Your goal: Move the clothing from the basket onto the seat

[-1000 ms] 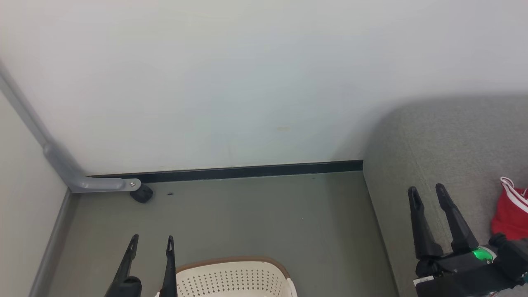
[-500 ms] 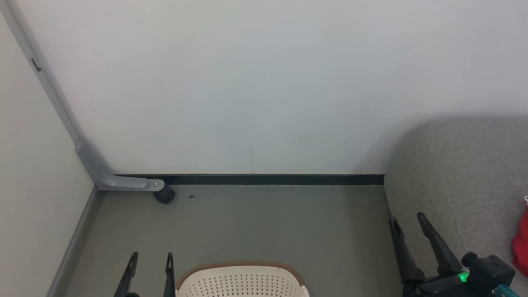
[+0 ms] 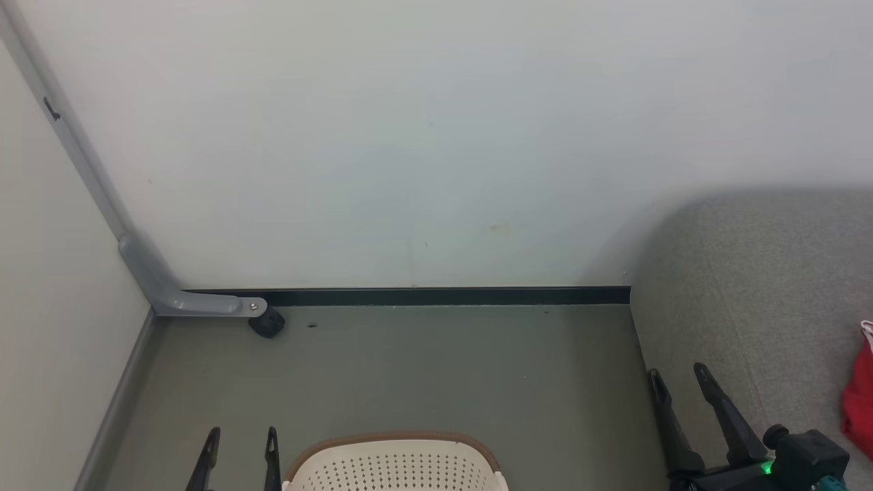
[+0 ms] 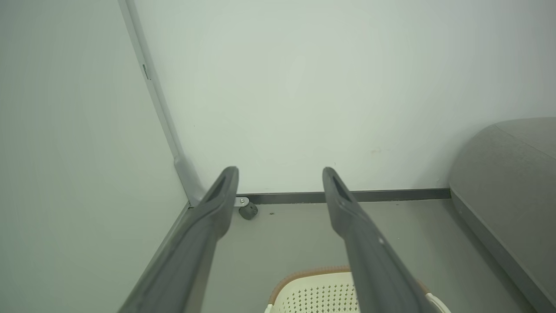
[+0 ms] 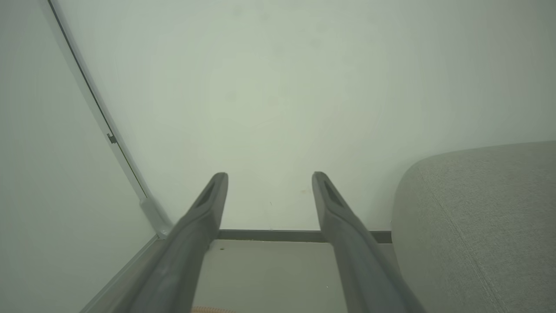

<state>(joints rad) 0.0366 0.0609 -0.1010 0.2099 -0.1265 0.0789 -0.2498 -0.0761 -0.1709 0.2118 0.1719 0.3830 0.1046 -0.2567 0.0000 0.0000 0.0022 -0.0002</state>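
The cream basket [image 3: 395, 464] with its brown rim peeks in at the bottom of the head view, its inside hidden; its rim also shows in the left wrist view [image 4: 312, 289]. A piece of red clothing [image 3: 859, 399] lies on the grey seat [image 3: 757, 286] at the far right edge. My left gripper [image 3: 242, 438] stands open just left of the basket, empty. My right gripper [image 3: 678, 378] is open and empty at the seat's front edge, left of the red clothing. In the wrist views both pairs of fingers [image 4: 352, 217] [image 5: 334, 208] spread wide with nothing between them.
A white wall fills the background, with a dark skirting [image 3: 443, 296] along the grey floor [image 3: 409, 368]. A grey bracket with a black caster [image 3: 266, 322] sits in the left corner beside a side panel [image 3: 41, 307].
The head camera shifted, so the scene slid right and down. Both grippers sit lower in the picture, still open. The red clothing now shows less at the right edge.
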